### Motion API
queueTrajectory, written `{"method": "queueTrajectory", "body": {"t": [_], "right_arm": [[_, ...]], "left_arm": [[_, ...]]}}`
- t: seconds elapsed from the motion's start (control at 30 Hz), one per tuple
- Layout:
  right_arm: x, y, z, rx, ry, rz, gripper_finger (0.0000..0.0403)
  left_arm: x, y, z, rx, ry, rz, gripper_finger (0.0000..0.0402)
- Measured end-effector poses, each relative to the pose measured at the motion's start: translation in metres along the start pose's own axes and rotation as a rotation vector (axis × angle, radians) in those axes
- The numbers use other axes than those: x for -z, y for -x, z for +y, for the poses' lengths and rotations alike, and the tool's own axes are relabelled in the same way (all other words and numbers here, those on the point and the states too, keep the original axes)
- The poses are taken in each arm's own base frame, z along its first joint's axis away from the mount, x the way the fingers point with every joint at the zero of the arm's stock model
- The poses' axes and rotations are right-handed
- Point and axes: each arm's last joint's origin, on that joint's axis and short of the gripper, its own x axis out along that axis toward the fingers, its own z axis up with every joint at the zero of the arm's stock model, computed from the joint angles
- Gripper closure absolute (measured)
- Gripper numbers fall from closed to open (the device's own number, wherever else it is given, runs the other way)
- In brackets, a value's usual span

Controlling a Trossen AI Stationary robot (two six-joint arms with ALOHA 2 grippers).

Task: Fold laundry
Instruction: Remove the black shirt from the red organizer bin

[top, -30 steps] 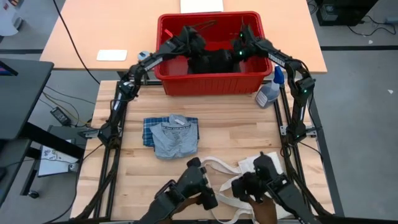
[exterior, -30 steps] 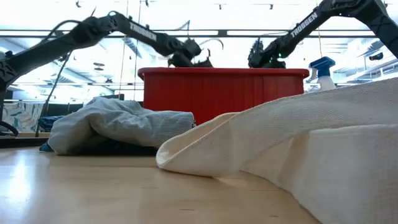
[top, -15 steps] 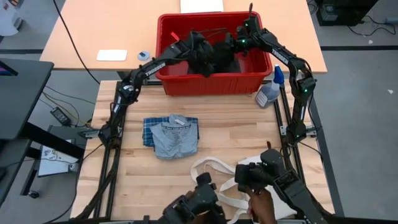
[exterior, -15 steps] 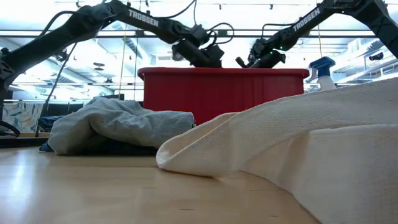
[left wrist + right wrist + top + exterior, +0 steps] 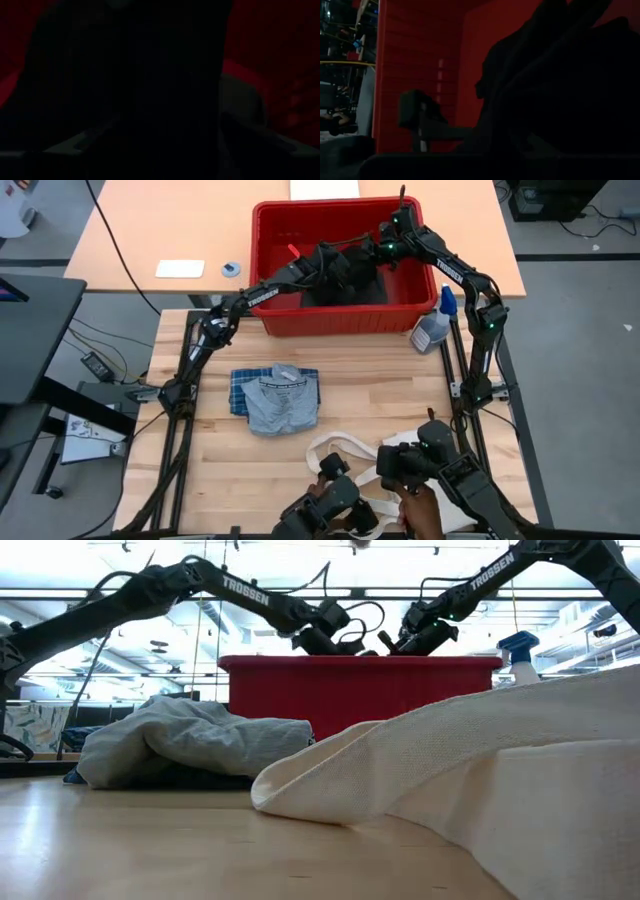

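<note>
Red ribbed plastic bin [image 5: 345, 320] holds limp black cloth [image 5: 350, 280]; the left tool's fingers are open, the right tool's finger state cannot be told.

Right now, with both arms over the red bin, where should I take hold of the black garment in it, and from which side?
Probably from above at a slant. The black garment lies bunched in the red bin, whose walls leave room for a slanted approach from the sides. Pinch a raised fold on top of the heap, between the left end effector and the right end effector, both already over it.

Both pincers' fingers buried in black piece [image 5: 345, 280] inside red bin [image 5: 270, 250].
</note>
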Motion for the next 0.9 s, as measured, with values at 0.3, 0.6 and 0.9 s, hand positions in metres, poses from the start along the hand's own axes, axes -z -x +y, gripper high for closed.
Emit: {"method": "queueTrajectory", "body": {"t": [0.3,0.6,0.9], "right_arm": [[0.001,0.000,0.000,-0.016,-0.020,0.018,0.0379],[0.002,-0.001,0.000,-0.028,-0.032,0.042,0.0376],[0.002,0.000,0.002,-0.059,0.039,0.047,0.0329]], "left_arm": [[0.016,-0.026,-0.004,-0.064,-0.080,0.003,0.0072],[0.030,-0.039,0.006,-0.099,-0.047,0.036,0.0173],[0.028,-0.027,0.026,-0.102,-0.035,0.076,0.0378]]}}
